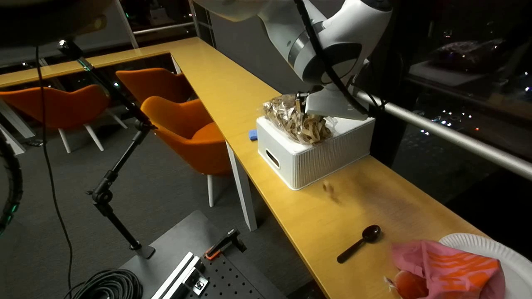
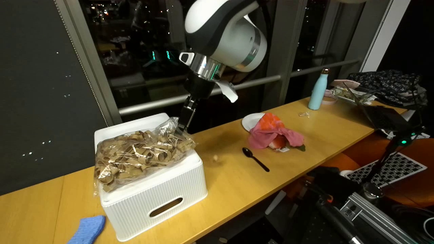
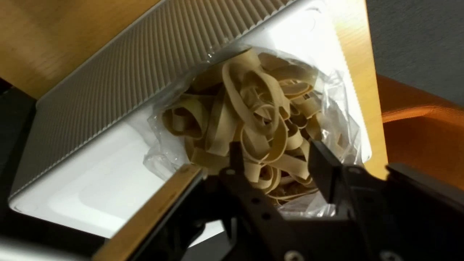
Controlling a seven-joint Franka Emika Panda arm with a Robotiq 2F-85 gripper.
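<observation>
Gripper [image 3: 277, 156], black, two-fingered: fingers spread apart, pointing down at a clear crinkled plastic bag [image 2: 135, 156]; whether they touch the plastic cannot be told.
Bag: lies on top of a white rectangular box with ribbed sides [image 2: 135, 210], reaching a little past its edge, packed with flat tan loops [image 3: 253, 101].
Box: stands on a light wood table [image 2: 234, 183]; an oval handle slot [image 1: 272, 158] opens in its end wall.
Small tan object [image 2: 216, 158], blurred: near the box, on the spoon's side; whether it rests on the wood is unclear.
Spoon [image 2: 256, 161], black, glossy: lies flat between the box and a pink cloth with orange markings [image 1: 461, 265].
Cloth: partly over a white round plate with a ridged rim [image 1: 517, 265], covering part of a red rounded object [image 1: 409, 285].
Bottle [image 2: 318, 91], light blue, copper-coloured cap: upright, beyond the plate.
Blue soft piece [image 2: 89, 228]: just beside the box, away from the spoon.
Arm [image 2: 244, 44], white with dark bands: reaches down from above in both exterior views.
</observation>
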